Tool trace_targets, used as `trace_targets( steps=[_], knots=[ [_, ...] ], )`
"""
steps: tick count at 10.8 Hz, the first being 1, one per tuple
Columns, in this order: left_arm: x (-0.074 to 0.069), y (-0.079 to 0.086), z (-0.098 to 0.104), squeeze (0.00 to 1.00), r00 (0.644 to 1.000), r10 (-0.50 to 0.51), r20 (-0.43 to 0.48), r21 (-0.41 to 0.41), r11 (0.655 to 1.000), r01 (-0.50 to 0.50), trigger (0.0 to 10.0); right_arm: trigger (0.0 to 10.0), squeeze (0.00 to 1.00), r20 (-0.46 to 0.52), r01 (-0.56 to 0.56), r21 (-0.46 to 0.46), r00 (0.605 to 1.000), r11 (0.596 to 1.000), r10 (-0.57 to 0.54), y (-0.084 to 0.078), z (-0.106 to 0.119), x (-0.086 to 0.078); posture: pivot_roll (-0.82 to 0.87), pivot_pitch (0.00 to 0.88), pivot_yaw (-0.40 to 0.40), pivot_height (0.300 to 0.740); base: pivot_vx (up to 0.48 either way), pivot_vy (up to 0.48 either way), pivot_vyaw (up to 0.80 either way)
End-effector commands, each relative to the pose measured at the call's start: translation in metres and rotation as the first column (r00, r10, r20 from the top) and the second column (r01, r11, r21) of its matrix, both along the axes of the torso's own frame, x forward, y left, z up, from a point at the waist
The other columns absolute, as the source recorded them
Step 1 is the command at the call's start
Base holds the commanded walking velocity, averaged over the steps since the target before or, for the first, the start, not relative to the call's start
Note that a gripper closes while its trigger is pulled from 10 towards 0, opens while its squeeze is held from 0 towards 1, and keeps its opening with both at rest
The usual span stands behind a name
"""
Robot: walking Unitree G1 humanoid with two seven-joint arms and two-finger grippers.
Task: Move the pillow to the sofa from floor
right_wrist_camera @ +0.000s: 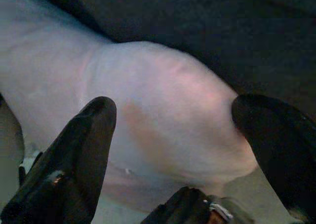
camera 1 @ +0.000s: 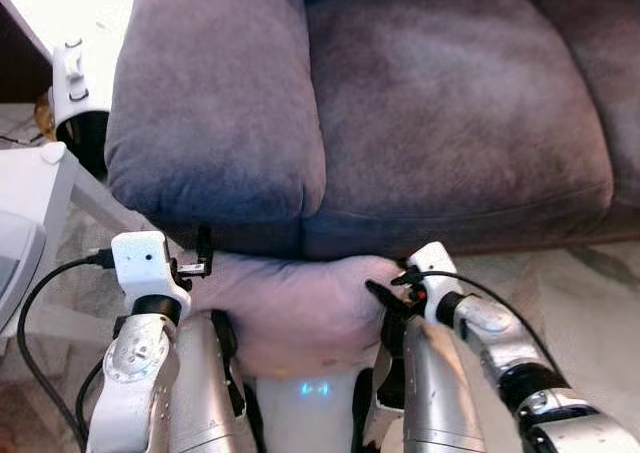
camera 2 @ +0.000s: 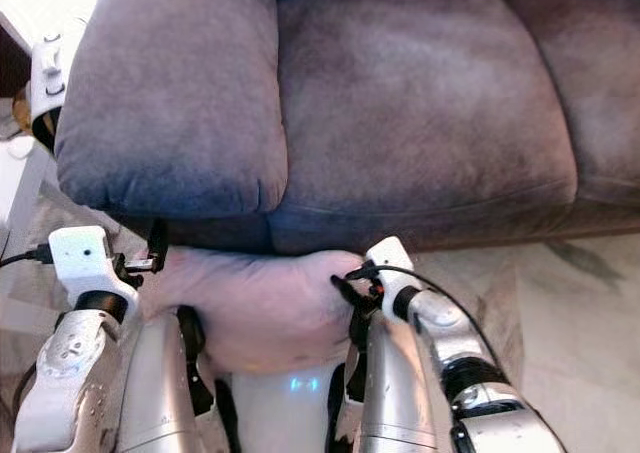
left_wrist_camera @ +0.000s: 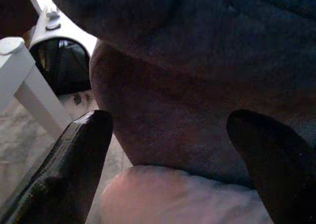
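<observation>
Standing right of the white bench [camera 1: 35, 188]'s far end: a white-and-black appliance [camera 1: 75, 108]; lying underneath, pale patterned rug [camera 1: 590, 303].

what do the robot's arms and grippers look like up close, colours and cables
Both arms are silver metal tubes with white jointed wrist housings and black collars. The left arm carries a boxy white wrist block with a black cable looping off it. The right arm has a thin black cable along it. Each gripper has two long black fingers.
</observation>
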State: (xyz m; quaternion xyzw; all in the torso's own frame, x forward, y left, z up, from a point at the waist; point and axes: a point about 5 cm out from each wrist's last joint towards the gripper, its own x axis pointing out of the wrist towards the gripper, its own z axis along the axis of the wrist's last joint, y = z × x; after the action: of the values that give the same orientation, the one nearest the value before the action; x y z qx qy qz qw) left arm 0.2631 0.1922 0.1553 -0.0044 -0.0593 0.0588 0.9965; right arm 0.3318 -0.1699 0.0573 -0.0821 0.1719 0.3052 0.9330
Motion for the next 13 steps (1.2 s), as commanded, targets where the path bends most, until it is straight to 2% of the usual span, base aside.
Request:
trace_targets(
  steps=[1,2,4,5,6,9,13],
  knots=[
    [-0.005,0.003,0.000,0.00,1.000,-0.004,-0.010,-0.003,1.000,0.004,10.0,10.0,0.00,-0.035,-0.014,0.002,0.999,1.000,0.014,0.001,-0.009,-0.006,0.25,0.403,-0.005,0.488,0.000,0.000,0.00],
    [-0.006,0.003,0.003,0.00,1.000,-0.003,-0.008,0.000,1.000,0.003,10.0,10.0,0.00,-0.024,-0.036,0.007,0.999,0.999,0.036,0.005,-0.006,-0.004,0.26,0.415,-0.001,0.488,0.000,0.000,0.00],
    [-0.008,0.000,0.009,0.00,1.000,-0.004,0.008,-0.005,1.000,0.004,10.0,10.0,0.00,0.035,-0.054,-0.047,0.998,0.997,0.056,0.002,0.005,0.003,0.26,0.421,-0.004,0.488,0.000,0.000,0.00],
    [-0.008,0.000,0.011,0.00,1.000,-0.005,0.014,-0.007,1.000,0.005,10.0,10.0,0.00,0.047,-0.049,-0.065,0.998,0.997,0.052,0.000,0.008,0.005,0.26,0.422,-0.003,0.488,0.000,0.000,0.00],
    [-0.008,-0.001,0.015,0.00,1.000,-0.010,0.020,-0.011,1.000,0.010,10.0,10.0,0.00,0.067,0.009,-0.104,0.998,0.995,-0.002,-0.010,0.015,0.012,0.26,0.425,-0.005,0.488,0.000,0.000,0.00],
    [-0.015,0.000,0.014,0.00,1.000,-0.006,0.005,-0.006,1.000,0.006,10.0,10.0,0.00,-0.008,-0.046,-0.162,0.999,0.986,0.046,-0.010,-0.003,0.000,0.28,0.433,-0.005,0.488,0.000,0.000,0.00],
    [-0.021,-0.003,0.024,0.00,1.000,-0.016,0.019,0.012,1.000,0.015,10.0,10.0,0.00,-0.033,-0.058,-0.147,0.998,0.987,0.054,0.005,-0.013,-0.004,0.31,0.439,0.000,0.488,0.000,0.000,0.00]
  ],
)
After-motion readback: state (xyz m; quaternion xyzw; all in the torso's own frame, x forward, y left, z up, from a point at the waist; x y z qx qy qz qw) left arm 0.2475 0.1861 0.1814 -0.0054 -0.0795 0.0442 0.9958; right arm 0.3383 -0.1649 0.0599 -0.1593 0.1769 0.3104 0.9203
